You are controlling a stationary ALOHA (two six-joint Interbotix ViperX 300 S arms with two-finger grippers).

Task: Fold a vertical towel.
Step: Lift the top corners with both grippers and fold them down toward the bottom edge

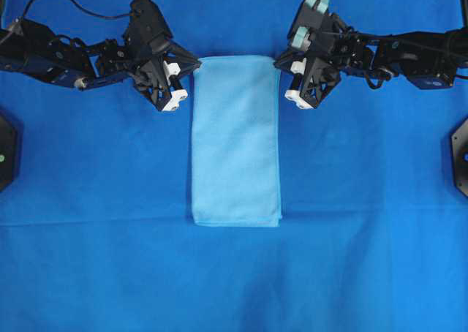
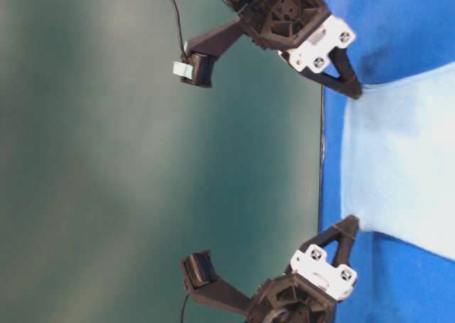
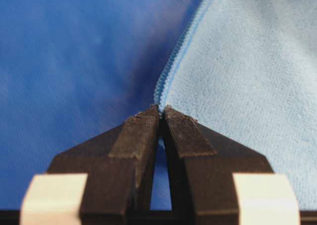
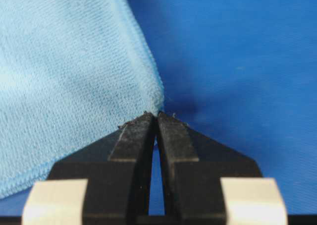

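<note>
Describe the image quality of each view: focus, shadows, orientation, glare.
Overhead: even light, sharp, no glare, soft shadows under both arms beside the towel. Table-level: turned sideways, soft and hazy, towel washed out pale. Left wrist: left gripper tips crisp at the towel corner, table cloth blurred behind. Right wrist: right gripper and towel weave sharp, a dark shadow beside the corner.

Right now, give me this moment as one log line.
left gripper shut on towel corner | right gripper shut on other far corner | towel flat

One towel (image 1: pixel 235 142), one table cloth (image 1: pixel 102 259), two arms, and two wrist cameras are visible.
</note>
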